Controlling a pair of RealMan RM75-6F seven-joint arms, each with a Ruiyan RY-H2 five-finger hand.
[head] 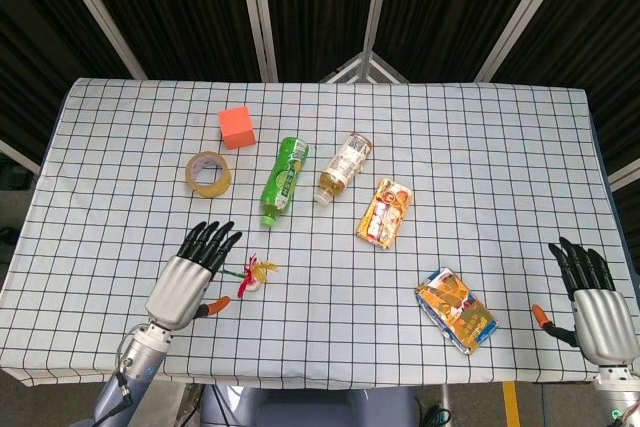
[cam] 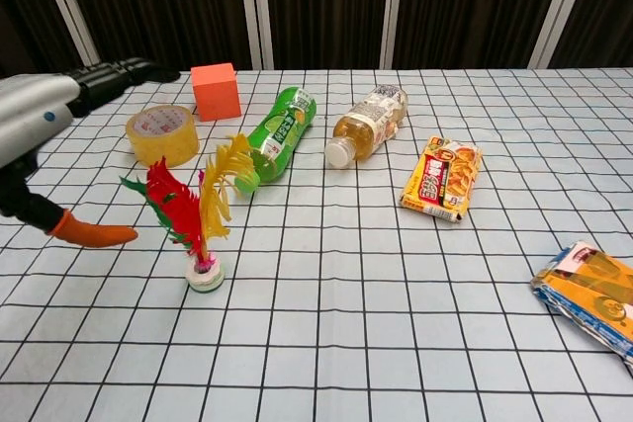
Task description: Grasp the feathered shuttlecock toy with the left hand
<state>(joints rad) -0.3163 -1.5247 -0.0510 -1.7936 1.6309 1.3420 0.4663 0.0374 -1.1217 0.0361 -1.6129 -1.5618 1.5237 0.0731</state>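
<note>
On the checked cloth (head: 480, 147), near the front left: shuttlecock (head: 250, 275) upright on its white base, red, green and yellow feathers up, free of any grip. Just to its left, left hand (head: 185, 272) with fingers (head: 212, 240) straight and spread, holding nothing, apart from the toy; orange thumb tip pointing toward the base without touching. Behind the toy: tape roll (head: 207, 174), orange cube (head: 236, 127), green bottle (head: 285, 180) and amber bottle (head: 345, 167) lying on their sides. Further right: snack packet (head: 385, 211) lying flat, then orange-and-blue pouch (head: 456, 310) near the front edge. At the far right front: right hand (head: 594, 309), fingers extended and apart, empty, well away from everything.
</note>
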